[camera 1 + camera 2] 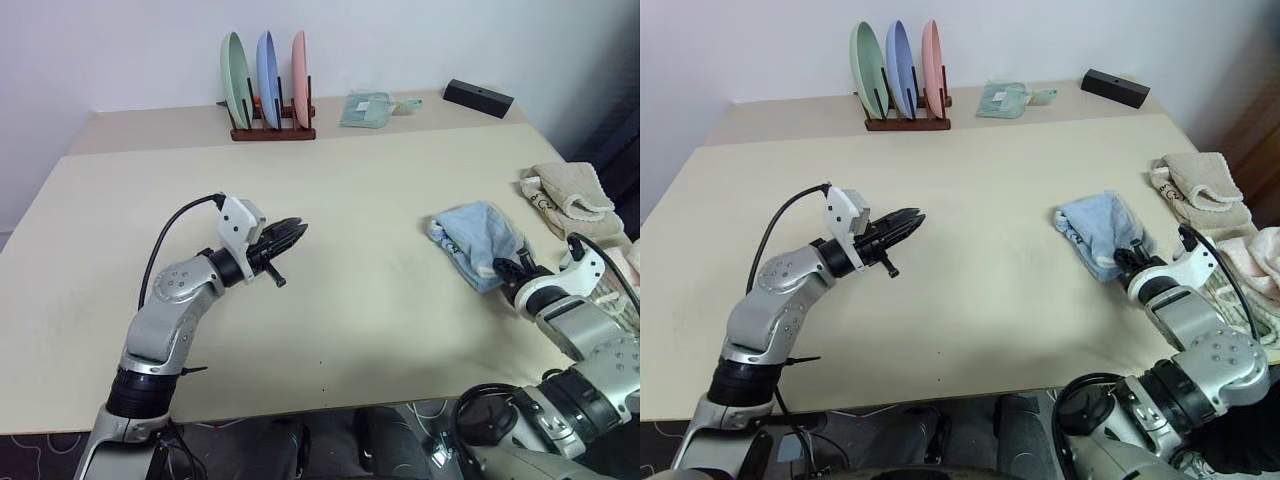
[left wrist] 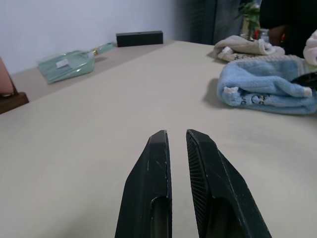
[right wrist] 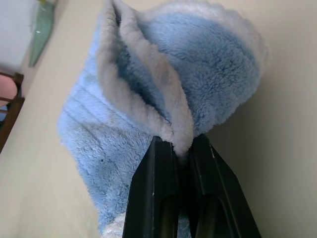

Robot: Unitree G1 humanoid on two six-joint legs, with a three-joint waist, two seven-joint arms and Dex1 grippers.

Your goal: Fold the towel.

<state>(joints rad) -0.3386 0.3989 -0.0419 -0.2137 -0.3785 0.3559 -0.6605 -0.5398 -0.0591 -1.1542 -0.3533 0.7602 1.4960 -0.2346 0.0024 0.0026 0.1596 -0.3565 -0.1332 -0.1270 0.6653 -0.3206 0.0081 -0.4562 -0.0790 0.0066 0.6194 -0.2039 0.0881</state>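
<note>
Nearest us, the right gripper has its two black fingers pinched tight on the pale whitish edge of the towel, a bunched blue heap lying on the table straight ahead of those fingers. It looks light and limp, thick soft terry, so I'd expect it to sag and drag rather than hold any shape; the trimmed hem and the corners are the sensible places to take hold, not the fluffy middle. Across from it, well apart from the cloth, the left gripper hovers above bare tabletop, fingers nearly pressed together, carrying nothing. Beyond the towel lie beige towels, and far back stand a plate rack and a mint-green dustpan.
</note>
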